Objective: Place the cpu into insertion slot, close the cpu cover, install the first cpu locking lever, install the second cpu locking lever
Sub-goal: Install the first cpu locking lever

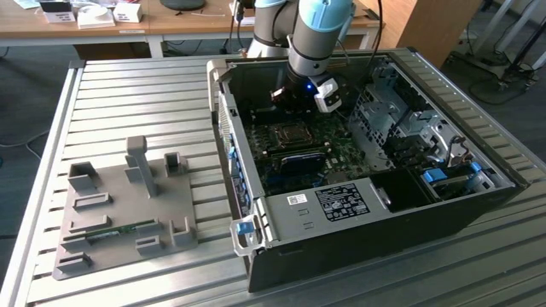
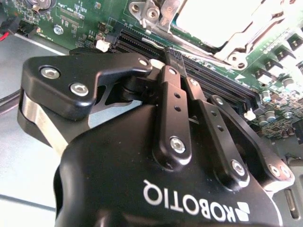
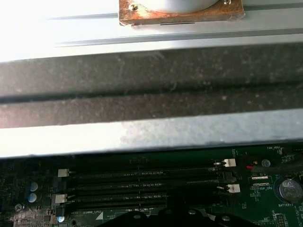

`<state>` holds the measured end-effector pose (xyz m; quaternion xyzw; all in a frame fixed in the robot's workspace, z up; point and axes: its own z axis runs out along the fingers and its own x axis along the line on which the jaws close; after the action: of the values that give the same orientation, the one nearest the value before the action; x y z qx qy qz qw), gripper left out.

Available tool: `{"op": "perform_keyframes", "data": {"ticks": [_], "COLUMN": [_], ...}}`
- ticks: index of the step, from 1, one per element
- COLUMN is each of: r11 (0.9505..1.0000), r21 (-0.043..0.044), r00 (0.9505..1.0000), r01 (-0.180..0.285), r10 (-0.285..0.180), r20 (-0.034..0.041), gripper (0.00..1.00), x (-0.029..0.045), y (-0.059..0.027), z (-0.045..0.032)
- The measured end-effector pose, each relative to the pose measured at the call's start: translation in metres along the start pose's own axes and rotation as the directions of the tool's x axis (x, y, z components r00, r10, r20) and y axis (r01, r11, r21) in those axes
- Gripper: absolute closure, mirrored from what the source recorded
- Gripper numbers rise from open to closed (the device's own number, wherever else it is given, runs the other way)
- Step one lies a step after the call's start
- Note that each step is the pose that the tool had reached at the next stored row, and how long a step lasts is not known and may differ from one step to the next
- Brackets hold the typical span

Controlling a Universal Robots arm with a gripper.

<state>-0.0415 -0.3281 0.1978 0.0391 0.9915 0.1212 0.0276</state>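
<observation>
My gripper [image 2: 171, 57] reaches down into the open computer case [image 1: 358, 236], which lies on the slatted metal table [image 1: 145, 102]. My fingers are drawn together at their tips, and nothing is pinched between them. In the second wrist view the tips sit over the long black memory slots [image 2: 222, 85], just beside a thin metal locking lever [image 2: 203, 53] that runs along the near edge of the socket. I cannot tell whether that lever is latched. The cpu [image 2: 208, 19] lies flat in the insertion slot [image 1: 288, 142] on the green motherboard [image 2: 71, 23], its silvery top bright. The cpu cover [image 2: 251, 38] looks folded down around it, with the chip showing through the window. In the exterior view my gripper [image 1: 296, 99] hangs over the board near the slot. In the first wrist view the memory slots [image 3: 142, 187] run side by side, with a coin battery [image 3: 288, 188] off one end. On the table, toward the exterior view's left and well apart from the case, stands a grey fixture tray [image 1: 119, 211].
</observation>
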Motion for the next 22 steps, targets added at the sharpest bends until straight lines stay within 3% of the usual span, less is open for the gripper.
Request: {"op": "perform_keyframes", "data": {"ticks": [22], "r11": [0.9999], "r21": [0.0002], "r00": [0.9999], "r01": [-0.012], "r10": [0.012], "r20": [0.0029], "gripper": [0.89], "x": [0.0003], "y": [0.0], "z": [0.0005]}}
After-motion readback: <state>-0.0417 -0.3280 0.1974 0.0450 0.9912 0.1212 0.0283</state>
